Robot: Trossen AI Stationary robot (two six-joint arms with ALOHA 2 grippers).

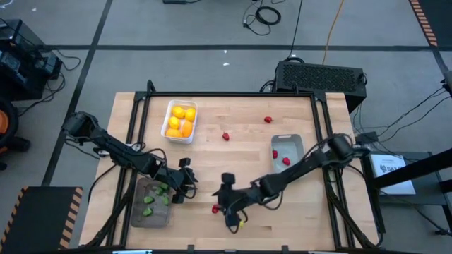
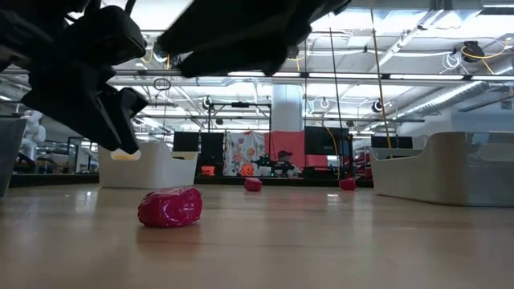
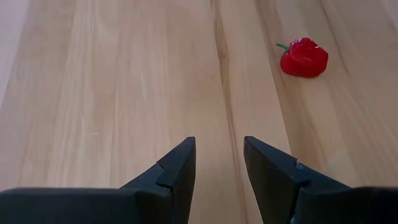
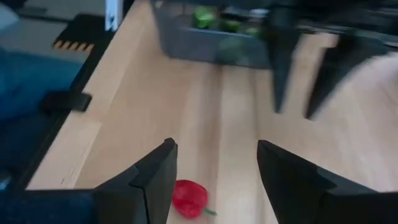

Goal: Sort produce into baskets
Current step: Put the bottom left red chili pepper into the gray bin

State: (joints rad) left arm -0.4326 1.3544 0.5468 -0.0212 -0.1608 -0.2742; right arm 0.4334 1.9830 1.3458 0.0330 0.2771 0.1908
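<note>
**Q:** So what's in each basket right now?

**A:** The white basket (image 1: 180,121) at the far left of the tabletop (image 1: 233,162) has the yellow and orange fruits (image 1: 181,120) piled in it. The light grey basket (image 1: 287,152) on the right holds two red pieces (image 1: 286,161). The dark mesh basket (image 1: 151,202) at the near left has a few green pieces (image 1: 157,198).

**Q:** And the loose stuff?

**A:** Three red ones sit out on the wood: a red pepper (image 1: 215,209) near the front, another (image 1: 226,136) in the middle, and one (image 1: 268,120) farther back.

**Q:** Arms?

**A:** The left gripper (image 1: 185,182) hangs just right of the mesh basket, fingers spread, holding nothing. The right gripper (image 4: 214,177) is about half open, low over the tabletop with that front pepper (image 4: 189,199) beside one finger.
</note>
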